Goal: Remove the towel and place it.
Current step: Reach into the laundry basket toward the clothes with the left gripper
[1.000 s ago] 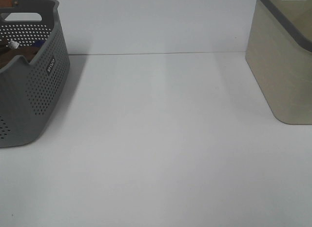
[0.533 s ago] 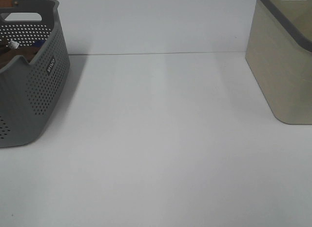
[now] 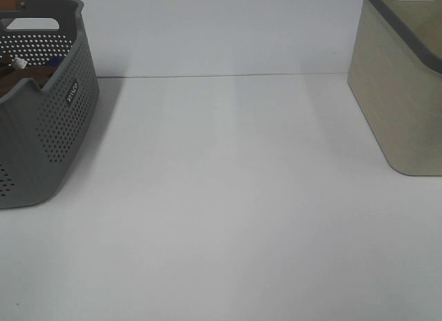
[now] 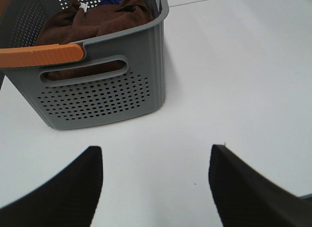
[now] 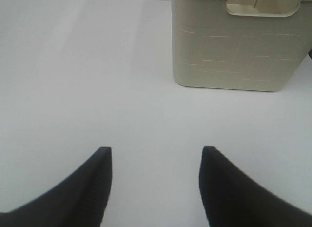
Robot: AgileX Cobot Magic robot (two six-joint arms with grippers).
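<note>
Left wrist view: the towel (image 4: 92,22), dark brown, lies bunched inside the grey perforated basket (image 4: 102,97), a blue cloth (image 4: 109,1) just beside it. The left fingers (image 4: 63,193) are spread and hold nothing, above the white tabletop (image 3: 228,197) near the basket. Right wrist view: the right fingers (image 5: 73,193), likewise spread and empty, face the beige bin (image 5: 229,51), which stands well apart from the basket.

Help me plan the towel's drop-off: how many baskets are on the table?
2: a grey basket at the left, holding the brown towel; a beige basket at the right.
</note>
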